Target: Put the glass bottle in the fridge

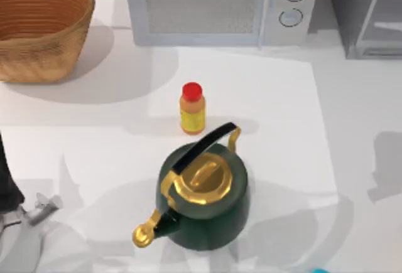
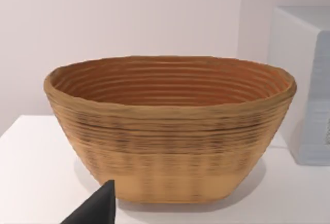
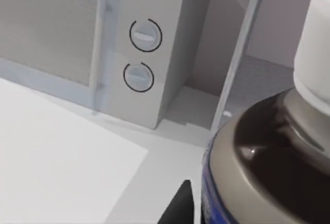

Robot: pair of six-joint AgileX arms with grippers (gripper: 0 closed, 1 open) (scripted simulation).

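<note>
Right gripper, seen from its own wrist camera: one dark fingertip (image 3: 178, 208) lies just beside the small dark-brown glass bottle (image 3: 258, 157), whose white cap and blue-marked label edge sit very close to the lens; the bottle appears carried at the gripper, though whether the fingers are clamped on it cannot be told; behind the bottle stands the grey boxy fridge (image 3: 247, 64) with its pale-grey frame and slanting light bar, and beside the fridge the light-grey microwave (image 3: 129, 54) with a mesh window and two round dials; in the top view the same fridge (image 1: 367, 16) occupies the far right corner of the white table (image 1: 94, 147) and the microwave (image 1: 220, 6) stands just left of it along the far edge. Left gripper, seen from its wrist camera: a dark fingertip (image 2: 95, 208) points toward a woven tan wicker basket (image 2: 170, 126), wide-mouthed and upright on the table beside the microwave's side wall; the spread of this gripper's fingers cannot be told; in the top view the left arm (image 1: 9, 185) rests at the near left edge, well apart from the basket (image 1: 41, 25) in the far left corner. Centre of the table: a dark-green kettle (image 1: 204, 191) with a gold lid, gold spout and black handle; just behind it, apart, an upright orange-yellow bottle with a red cap (image 1: 192, 108).
</note>
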